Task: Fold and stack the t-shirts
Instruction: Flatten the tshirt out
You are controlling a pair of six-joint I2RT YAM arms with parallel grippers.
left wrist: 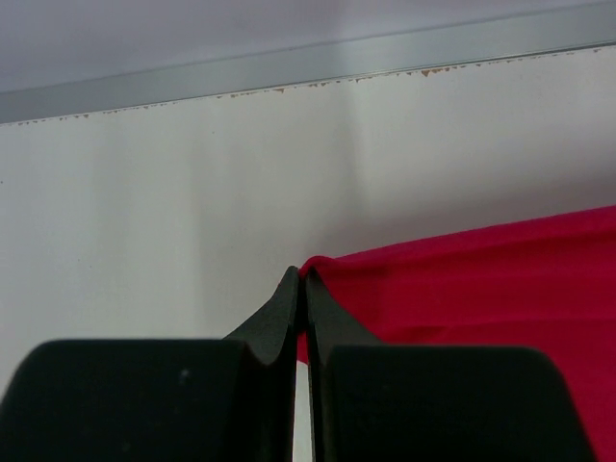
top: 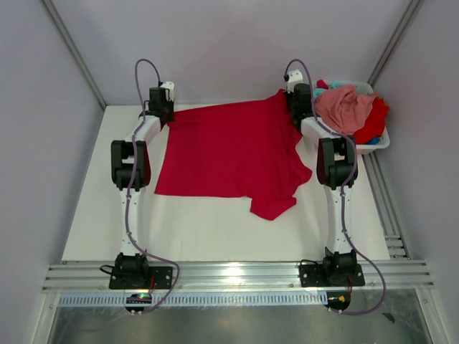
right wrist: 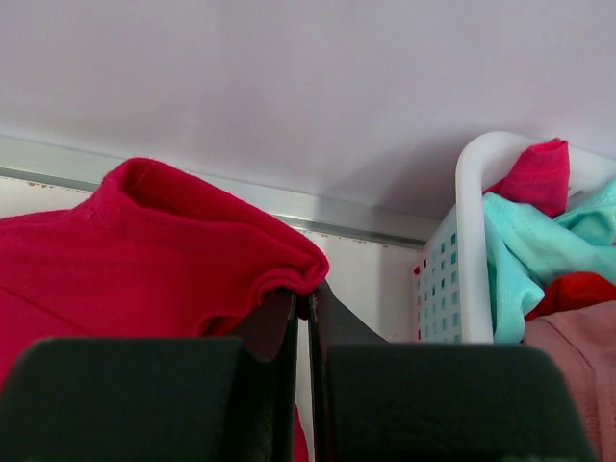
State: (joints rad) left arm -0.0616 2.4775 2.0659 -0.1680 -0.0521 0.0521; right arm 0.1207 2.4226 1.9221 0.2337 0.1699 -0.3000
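Both arms reach straight out from their bases at the near edge to the far side of the table (top: 107, 215), elbows raised and wrists dropped to the cloth. The left arm (top: 129, 165) ends at the far left corner of the red shirt (top: 229, 154), and the left gripper (left wrist: 300, 289) is low over the table, its fingers (left wrist: 281, 318) pressed together with the shirt's corner pinched at their tips. The right arm (top: 336, 161) ends at the shirt's far right corner, just beside the basket (top: 379, 143). The right gripper (right wrist: 303, 303) is clamped on a bunched fold of the red shirt that humps up over the fingertips. The shirt lies spread wide and mostly flat between the two arms, with one sleeve pointing toward the near edge. The white basket sits at the far right corner of the table and holds a heap of clothes: a pink shirt (top: 346, 106) on top, red cloth (top: 374, 123) under it toward the right, and a teal shirt (right wrist: 520, 250) against the rim.
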